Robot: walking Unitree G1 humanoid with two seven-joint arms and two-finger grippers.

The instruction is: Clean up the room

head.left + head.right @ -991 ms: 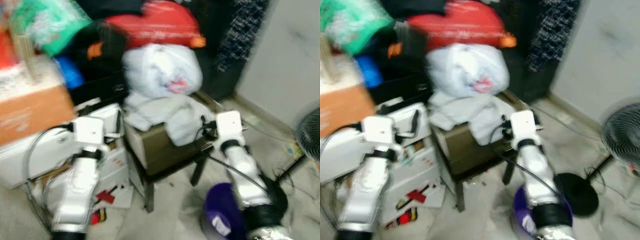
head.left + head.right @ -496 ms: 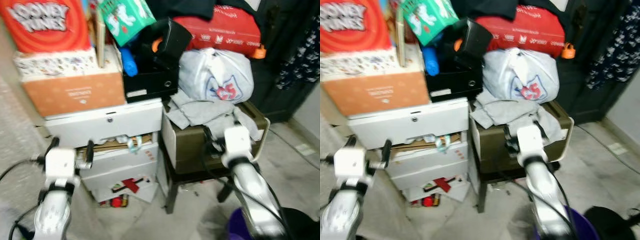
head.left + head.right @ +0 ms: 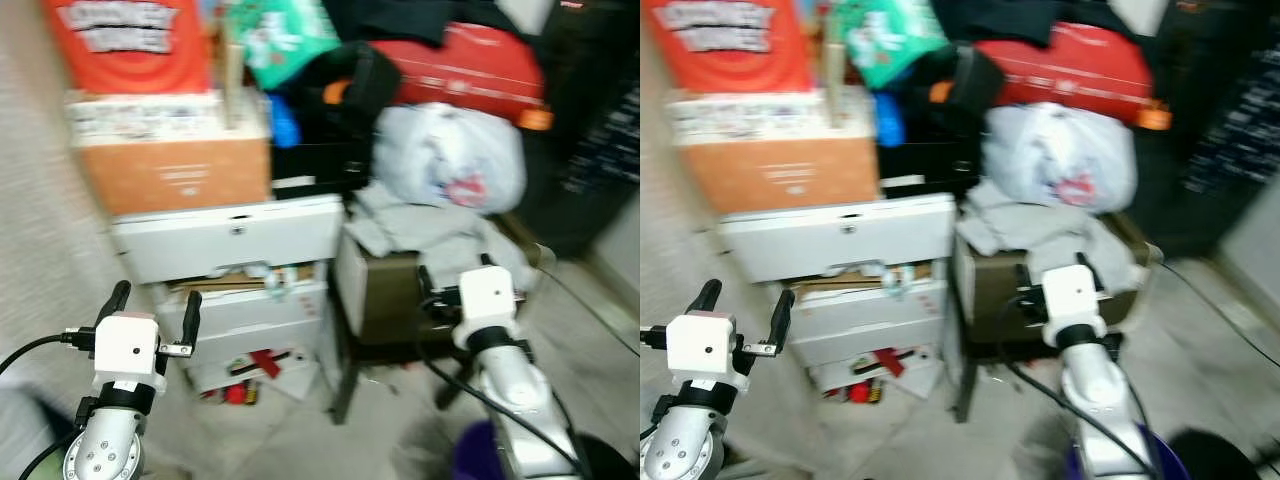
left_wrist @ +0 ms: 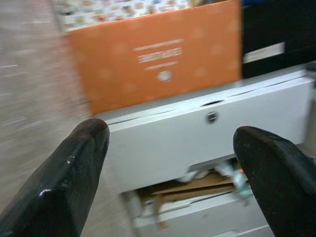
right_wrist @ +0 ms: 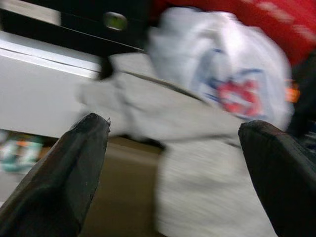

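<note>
- The pictures are blurred, so almost no writing can be read. The red box [image 3: 128, 42] on top of the pile at the left has white letters, too smeared to read.
- The orange box [image 4: 158, 57] under it carries a small white line of text and a round logo; they look upside down and I cannot read them.
- The white bag [image 3: 450, 160] has a red and blue print, not readable. It sits on grey cloth [image 3: 420, 225], which hangs over an olive box [image 3: 385, 295] on a dark stool.
- A long red bag [image 3: 465, 65] lies across the top behind the white bag, with its long side running left to right.
- White drawers [image 3: 235, 240] stand below the orange box; the lower one is partly open, with cardboard and small things showing.
- The left gripper [image 3: 150, 305] is raised before the drawers, its fingers [image 4: 74, 177] wide apart and holding nothing.
- The right gripper [image 5: 173, 168] points at the grey cloth and white bag, fingers [image 5: 69, 173] also spread and empty.
- A red scrap [image 3: 262, 362] lies on the floor under the drawers.
</note>
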